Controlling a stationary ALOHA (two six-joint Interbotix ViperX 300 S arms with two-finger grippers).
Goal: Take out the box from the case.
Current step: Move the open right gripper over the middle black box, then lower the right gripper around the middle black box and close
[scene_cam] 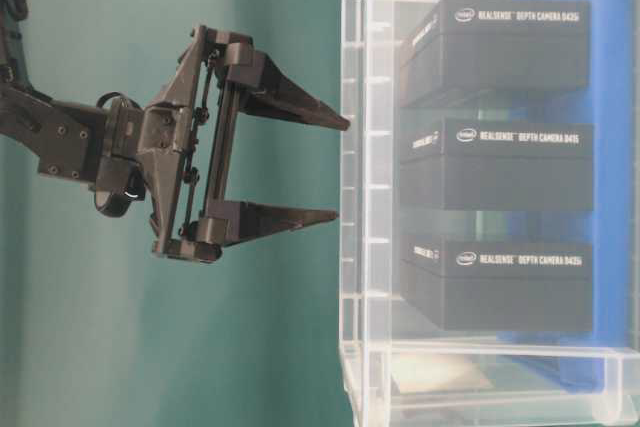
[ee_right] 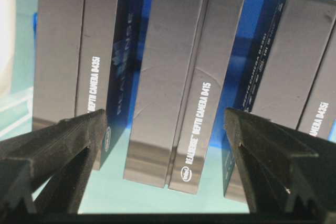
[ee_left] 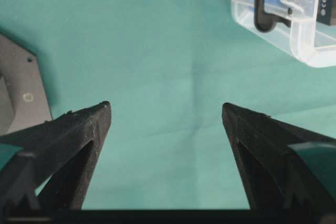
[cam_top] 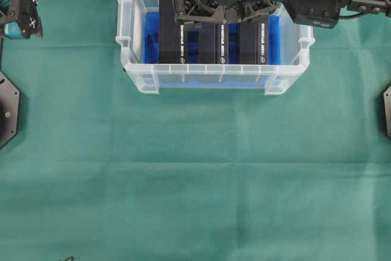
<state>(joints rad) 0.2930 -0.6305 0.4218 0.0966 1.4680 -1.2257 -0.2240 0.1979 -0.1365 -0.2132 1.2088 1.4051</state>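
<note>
Fingers [ee_right: 63, 140] of the right gripper [ee_right: 165, 145] stand wide apart, empty, straddling the middle box [ee_right: 184, 77] from above; its long axis runs straight away between them. That box stands on edge between two others in the case [cam_top: 214, 76]. Well apart, the left gripper [ee_left: 165, 129] hangs over cloth, spread and empty, so the right arm is nearer.

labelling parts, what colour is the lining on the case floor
Blue lining, clearest in the overhead view.

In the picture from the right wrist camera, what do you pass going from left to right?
Left fingertip → left box → middle box → right fingertip → right box, all over the case's blue floor.
</note>
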